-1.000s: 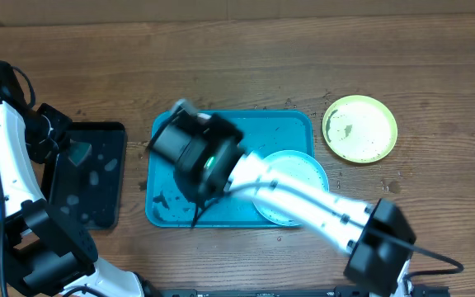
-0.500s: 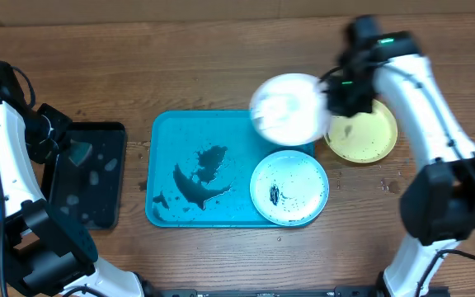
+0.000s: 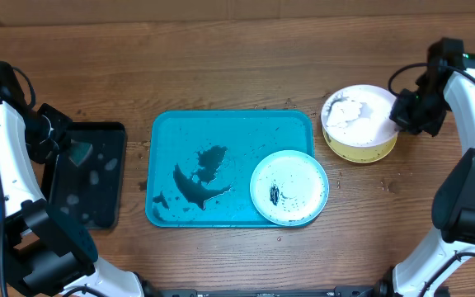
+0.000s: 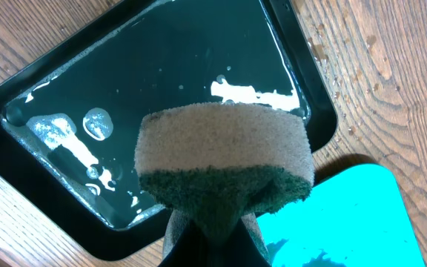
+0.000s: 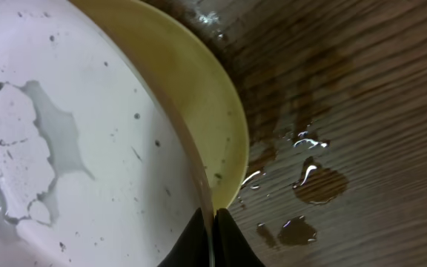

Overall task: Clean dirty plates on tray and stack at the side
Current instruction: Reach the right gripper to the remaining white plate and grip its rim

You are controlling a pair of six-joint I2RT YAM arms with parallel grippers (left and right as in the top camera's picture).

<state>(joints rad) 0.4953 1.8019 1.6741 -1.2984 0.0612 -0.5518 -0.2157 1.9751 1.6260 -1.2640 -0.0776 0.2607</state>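
Right gripper (image 3: 408, 111) is at the side stack, jaws pinched almost closed on the rim of the white-rimmed plate (image 3: 357, 110), which is held just above the yellow-green plate (image 3: 361, 149) on the bare table (image 3: 246, 66), right of the turquoise tray (image 3: 167, 136). The wrist view shows the grip is thin, on the rim edge only (image 5: 212, 222). The white-rimmed plate is wet and specked and hangs off-centre, leaving a crescent of yellow-green rim exposed. Left gripper (image 4: 212, 233) is clamped on the sponge (image 4: 224, 148), held above the black tray (image 4: 161, 81), which contains water. The mint plate (image 3: 289, 187) is on the turquoise tray's near right corner, with a black smear at its centre, not yet cleaned.

Risks:
- Wet plate going onto wet plate and off-centre, so the top one may slide or tip on release.
- Fingers withdrawing along the rim could drag the plate with them.
- Black residue (image 3: 200, 177) pooled on the turquoise tray could re-soil the mint plate if it is pushed through it.
- The soaked sponge may drip across the table.

Count:
- Plates: 3 (1 at the side, 1 held just above it, 1 on the tray).
- Trays: 2 (1 turquoise, 1 black).
- Sponge: 1.
- Grippers: 2, both occupied.
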